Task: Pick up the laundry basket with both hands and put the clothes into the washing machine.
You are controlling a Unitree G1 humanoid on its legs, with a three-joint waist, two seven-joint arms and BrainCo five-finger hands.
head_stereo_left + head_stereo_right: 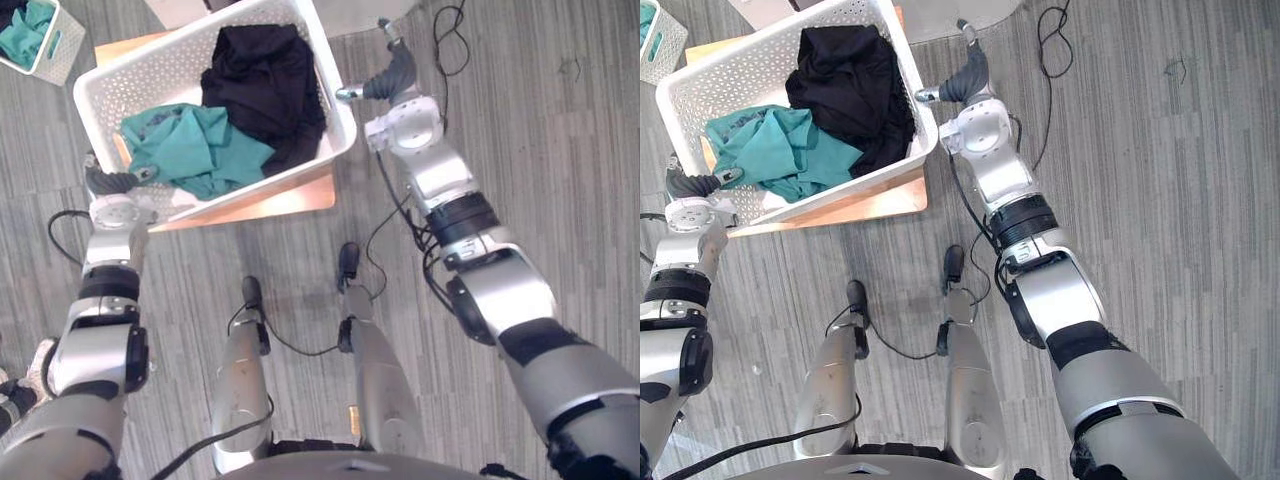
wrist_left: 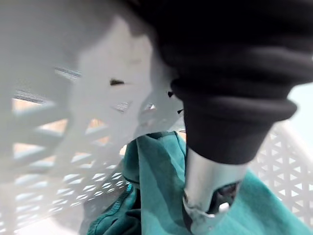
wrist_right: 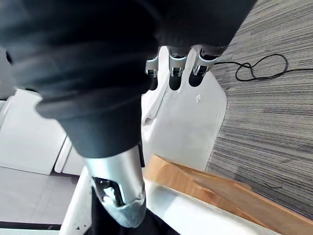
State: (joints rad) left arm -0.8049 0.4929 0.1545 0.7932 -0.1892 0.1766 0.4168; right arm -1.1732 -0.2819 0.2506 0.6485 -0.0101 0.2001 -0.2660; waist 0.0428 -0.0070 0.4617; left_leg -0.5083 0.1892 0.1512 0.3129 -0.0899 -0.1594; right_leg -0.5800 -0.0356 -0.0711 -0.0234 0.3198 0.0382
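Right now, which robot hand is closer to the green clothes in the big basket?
Left. The left robot hand is at the basket corner right beside the green clothes. The right robot hand is at the opposite end, by the black clothes.

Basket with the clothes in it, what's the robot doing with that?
The robot is getting ready to lift the white laundry basket. Its left hand is at the basket's near left corner, and its right hand is at the right end, thumb by the rim and fingers stretched out. The basket holds teal clothes and black clothes and sits on a wooden stand, not yet lifted.
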